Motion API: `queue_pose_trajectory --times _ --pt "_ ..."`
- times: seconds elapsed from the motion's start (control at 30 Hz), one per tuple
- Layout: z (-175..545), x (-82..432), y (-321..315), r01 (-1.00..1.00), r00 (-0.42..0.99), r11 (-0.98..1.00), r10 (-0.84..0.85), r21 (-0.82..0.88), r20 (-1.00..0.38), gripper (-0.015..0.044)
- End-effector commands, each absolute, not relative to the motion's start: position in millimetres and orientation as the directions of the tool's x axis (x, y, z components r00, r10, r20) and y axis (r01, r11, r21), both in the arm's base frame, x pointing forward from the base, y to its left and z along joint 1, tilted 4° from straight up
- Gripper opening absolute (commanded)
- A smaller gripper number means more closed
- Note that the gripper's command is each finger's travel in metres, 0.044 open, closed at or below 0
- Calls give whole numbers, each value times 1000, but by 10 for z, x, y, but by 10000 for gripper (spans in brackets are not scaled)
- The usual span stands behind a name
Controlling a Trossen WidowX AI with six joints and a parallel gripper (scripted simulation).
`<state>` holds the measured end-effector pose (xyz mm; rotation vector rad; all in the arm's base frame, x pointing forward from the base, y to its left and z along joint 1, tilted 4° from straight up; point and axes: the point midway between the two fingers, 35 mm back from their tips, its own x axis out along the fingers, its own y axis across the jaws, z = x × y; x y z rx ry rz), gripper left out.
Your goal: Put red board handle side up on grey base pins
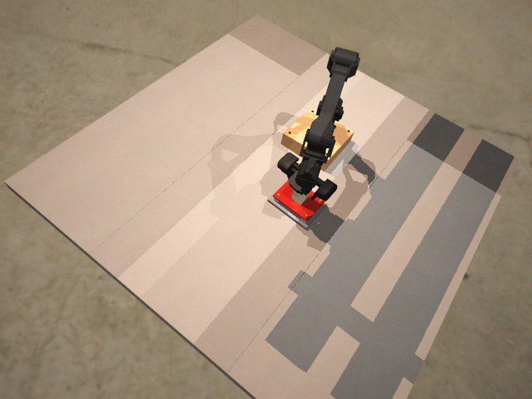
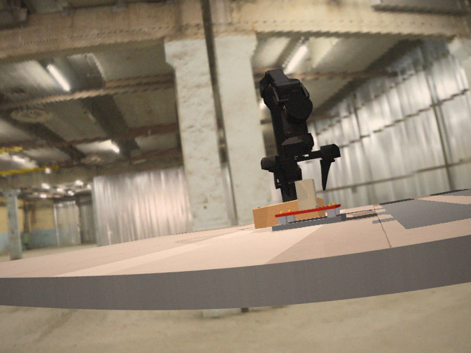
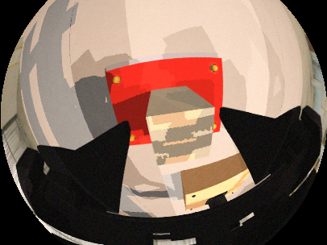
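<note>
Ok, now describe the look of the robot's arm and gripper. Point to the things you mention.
The arm (image 1: 334,90) (image 2: 291,107) is dark, near black, with blocky, angular joints and a slim, straight link. The gripper (image 1: 306,191) (image 2: 307,190) (image 3: 175,118) is black too: a crossbar with a chunky, rounded block at each end and fingers tapering to narrow tips. I can make out no cables or markings on either.

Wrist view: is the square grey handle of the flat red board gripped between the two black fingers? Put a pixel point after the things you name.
No, a gap shows between the square grey handle (image 2: 305,195) (image 3: 180,133) and each black finger (image 3: 109,159) (image 3: 251,143).
</note>
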<state>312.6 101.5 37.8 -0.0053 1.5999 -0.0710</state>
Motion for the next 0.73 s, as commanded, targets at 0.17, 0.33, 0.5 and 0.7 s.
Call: queue_pose_trajectory --times 0.17,0.33,0.5,0.7 --pt "702 3145 1035 42 -22 998 -44 -45 -999 440" --pt "1107 3137 1044 39 -19 998 -44 -44 -999 440" --pt "1131 3134 1044 39 -18 998 -44 -44 -999 440" --pt "1131 3134 1044 39 -18 998 -44 -44 -999 440"
